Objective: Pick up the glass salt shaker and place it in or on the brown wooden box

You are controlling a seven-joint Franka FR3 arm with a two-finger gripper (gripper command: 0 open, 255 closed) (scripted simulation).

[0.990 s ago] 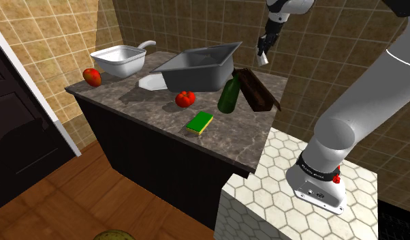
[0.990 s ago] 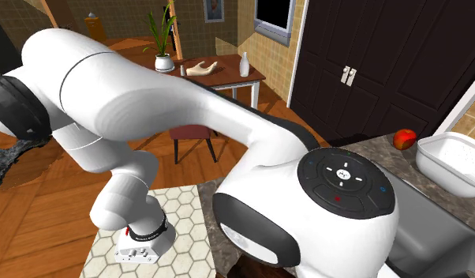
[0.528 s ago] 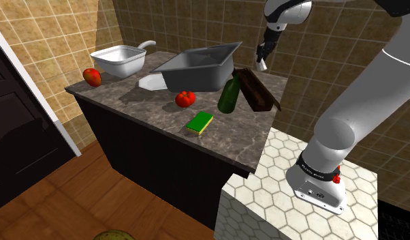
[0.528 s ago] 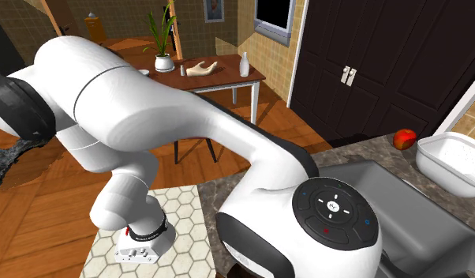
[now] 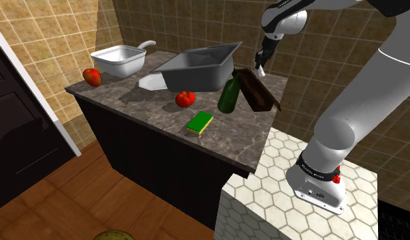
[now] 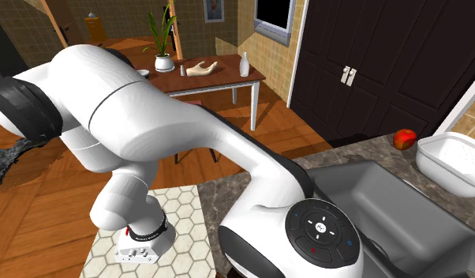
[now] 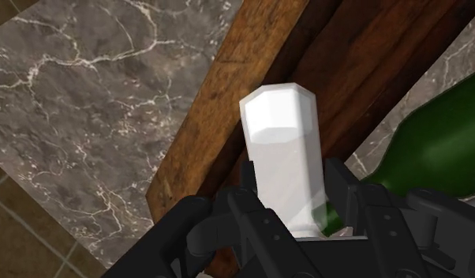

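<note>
My gripper is shut on the salt shaker, a pale, translucent, faceted cylinder clasped between the black fingers. Right beyond it lies the brown wooden box, its rim and dark inside under the shaker. In the shoulder view the gripper hangs just above the far end of the box, with the shaker a small light spot at the fingertips. The box rests tilted on the dark marble counter, next to a green bottle.
A grey sink basin, a white plate, a tomato, a green-yellow sponge, a white tub and an apple share the counter. The green bottle lies close beside the box. A tiled wall stands behind.
The gripper has come down with the shaker toward the far end of the wooden box. In the second exterior view the arm's wrist has sunk lower.
</note>
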